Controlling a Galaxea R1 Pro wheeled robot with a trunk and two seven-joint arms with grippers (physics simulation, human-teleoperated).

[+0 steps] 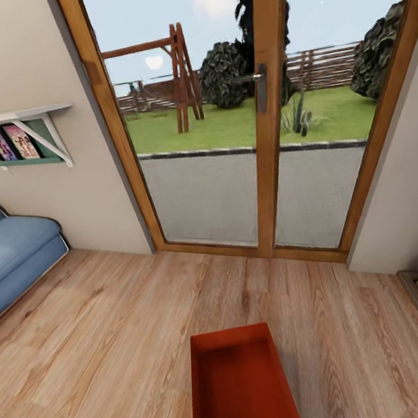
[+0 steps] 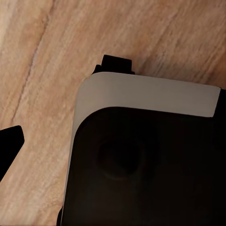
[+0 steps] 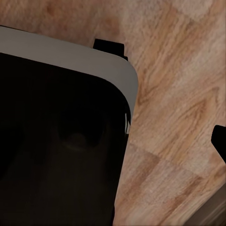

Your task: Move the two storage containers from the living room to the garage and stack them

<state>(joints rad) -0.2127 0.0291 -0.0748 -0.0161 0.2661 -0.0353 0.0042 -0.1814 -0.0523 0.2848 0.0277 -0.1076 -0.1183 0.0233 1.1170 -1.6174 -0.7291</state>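
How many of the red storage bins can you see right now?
1. A single red bin sits on the wood floor straight in front of the robot, short of the glass patio door. The second one could be outside the camera's view.

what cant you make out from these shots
- Storage container: its near end is cut off by the head view's bottom edge.
- Second container: its whereabouts can't be told.
- Left claw: open or shut can't be told; the left wrist view has just a dark tip at the edge, beside the robot's body.
- Right claw: same in the right wrist view.
- Shelf pictures: too small to read.
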